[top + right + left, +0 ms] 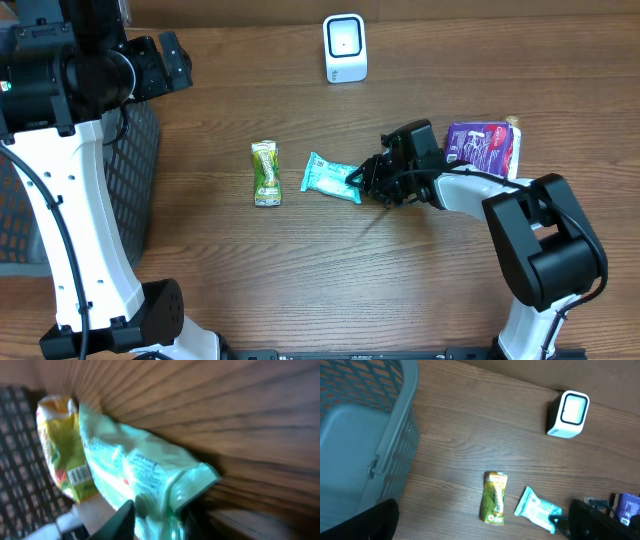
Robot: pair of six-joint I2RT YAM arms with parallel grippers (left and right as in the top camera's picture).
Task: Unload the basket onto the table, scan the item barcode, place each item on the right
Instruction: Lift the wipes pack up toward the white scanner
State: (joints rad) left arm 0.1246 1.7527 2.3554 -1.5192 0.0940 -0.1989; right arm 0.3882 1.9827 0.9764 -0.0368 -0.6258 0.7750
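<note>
Pinching teal packet [330, 177] at its right end: right claw [363, 181] clamped on it, packet extending leftward.

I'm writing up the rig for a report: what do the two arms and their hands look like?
The left arm and right arm have white links between bulky black joint housings, with thin black cables alongside. The right hand and left hand are black.

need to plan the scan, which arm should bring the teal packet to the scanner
right: its tool grips the teal packet; the left tool hangs far off by the basket
</note>
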